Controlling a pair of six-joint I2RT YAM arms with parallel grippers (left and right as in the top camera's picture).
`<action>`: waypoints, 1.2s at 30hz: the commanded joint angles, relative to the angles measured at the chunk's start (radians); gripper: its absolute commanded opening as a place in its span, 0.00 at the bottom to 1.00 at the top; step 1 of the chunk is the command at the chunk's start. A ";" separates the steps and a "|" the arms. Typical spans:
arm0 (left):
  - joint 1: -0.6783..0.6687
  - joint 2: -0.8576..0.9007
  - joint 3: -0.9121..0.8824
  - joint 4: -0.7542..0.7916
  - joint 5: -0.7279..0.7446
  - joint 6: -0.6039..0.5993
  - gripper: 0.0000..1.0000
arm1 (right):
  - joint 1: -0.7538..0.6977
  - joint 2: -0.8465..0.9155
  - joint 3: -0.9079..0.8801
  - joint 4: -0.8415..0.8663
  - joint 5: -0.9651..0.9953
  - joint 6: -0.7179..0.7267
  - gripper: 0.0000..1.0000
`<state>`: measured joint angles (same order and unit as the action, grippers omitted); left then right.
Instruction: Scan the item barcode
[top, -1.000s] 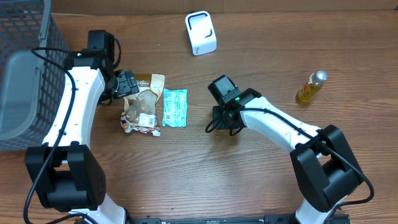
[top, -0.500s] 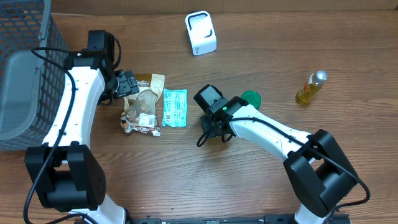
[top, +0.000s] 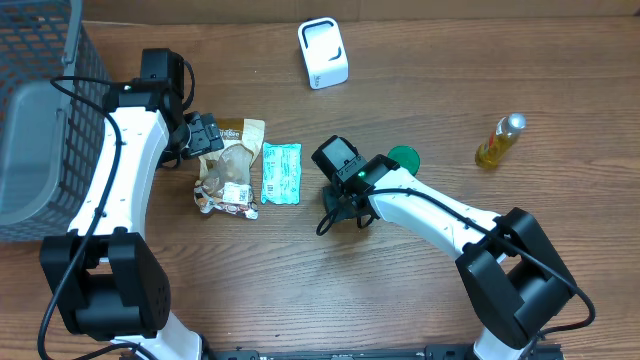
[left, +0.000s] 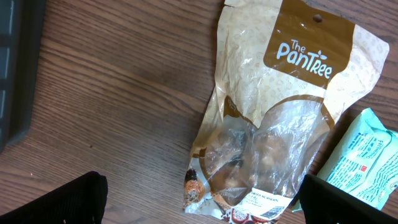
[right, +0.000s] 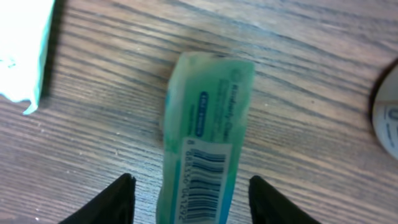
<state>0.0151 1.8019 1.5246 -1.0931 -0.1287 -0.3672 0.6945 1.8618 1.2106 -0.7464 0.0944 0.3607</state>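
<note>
right wrist: item (right: 208, 143) inside hand (right: 191, 198)

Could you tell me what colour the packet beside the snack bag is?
The packet is mint green; best seen overhead.

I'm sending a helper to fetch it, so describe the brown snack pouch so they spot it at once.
Start at the grey wire basket at the far left and look to its right. The snack pouch lies flat there, tan with a clear window and "The PanTree" printed on it, unlike the teal packet beside it.
</note>
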 joint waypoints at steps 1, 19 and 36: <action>0.004 0.010 -0.005 -0.002 -0.009 -0.007 1.00 | 0.000 -0.003 0.028 0.002 0.009 0.001 0.91; 0.004 0.010 -0.005 -0.002 -0.009 -0.007 0.99 | -0.008 -0.022 0.278 -0.164 0.059 0.013 1.00; 0.004 0.010 -0.005 -0.002 -0.009 -0.007 1.00 | -0.107 -0.019 0.275 -0.147 0.032 0.114 0.09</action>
<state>0.0151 1.8019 1.5246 -1.0931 -0.1287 -0.3672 0.5846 1.8587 1.4666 -0.8913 0.1333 0.4633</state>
